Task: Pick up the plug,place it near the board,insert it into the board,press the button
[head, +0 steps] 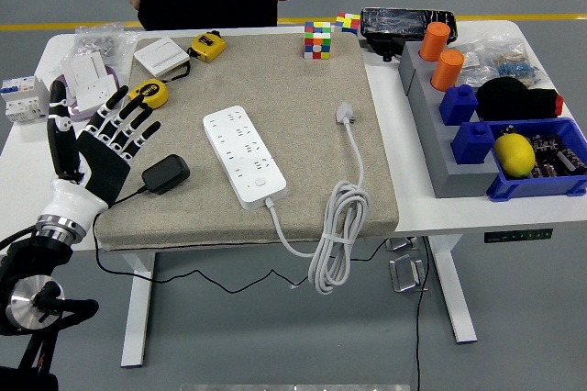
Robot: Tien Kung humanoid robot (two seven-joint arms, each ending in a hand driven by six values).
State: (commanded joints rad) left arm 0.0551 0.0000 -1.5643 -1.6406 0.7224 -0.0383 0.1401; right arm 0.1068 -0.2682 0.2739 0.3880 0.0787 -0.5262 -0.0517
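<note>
A black plug adapter (166, 173) lies on the beige mat's left part, its thin black cable trailing off the near edge. The white power strip (245, 155) lies diagonally in the mat's middle, with a round button (260, 182) near its near end. Its white cord ends in a white plug (346, 115) to the right, and the slack hangs coiled over the front edge (337, 226). My left hand (101, 139) hovers over the mat's left edge, palm up, fingers spread, holding nothing, just left of the black adapter. The right arm is out of view.
A person stands at the far side, hands off the table. Yellow tape measures (148, 93), a white switch (161, 57) and breaker (23, 97) lie at the left. Cubes (317, 40), a grey block with orange cylinders (447, 69) and blue bin (538, 160) sit right.
</note>
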